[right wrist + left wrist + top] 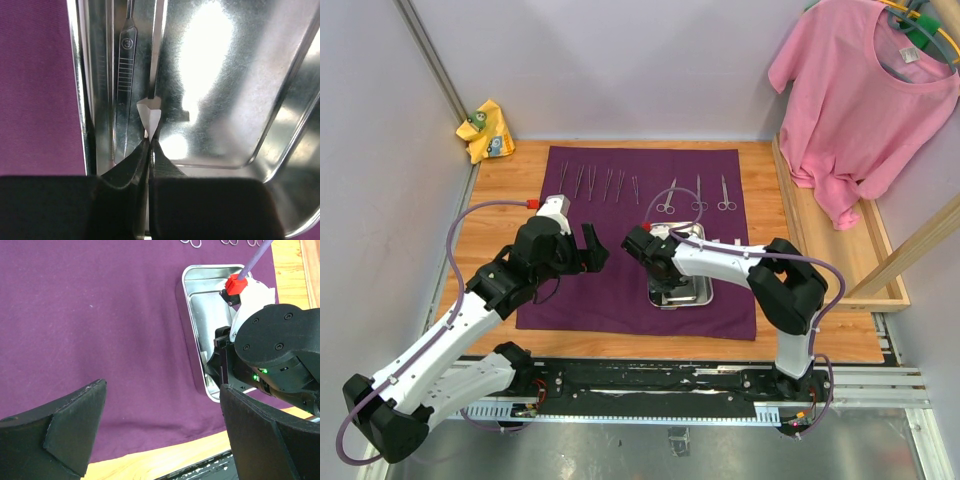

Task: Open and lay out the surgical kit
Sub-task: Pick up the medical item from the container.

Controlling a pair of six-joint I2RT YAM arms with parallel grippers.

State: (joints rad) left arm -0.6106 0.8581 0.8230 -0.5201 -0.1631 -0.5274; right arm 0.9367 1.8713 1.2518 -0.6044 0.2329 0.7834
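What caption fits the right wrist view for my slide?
Right tool shut in the steel tray, beside a ribbed metal handle.

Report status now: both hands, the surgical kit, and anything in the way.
Left hand open, above dark purple cloth wrap. Right hand shut inside shiny rectangular steel tray, beside slim metal handle; grip unclear. Nothing blocking.

A dark purple cloth wrap lies spread on the wooden table. Along its back edge lie slim metal forceps at left and ring-handled metal scissors to their right. A shiny rectangular steel tray sits on the cloth's right half, nearer the front, with a flat metal scalpel handle inside along one wall. A yellow rag lies beyond the back-left corner; a pink T-shirt hangs at back right.
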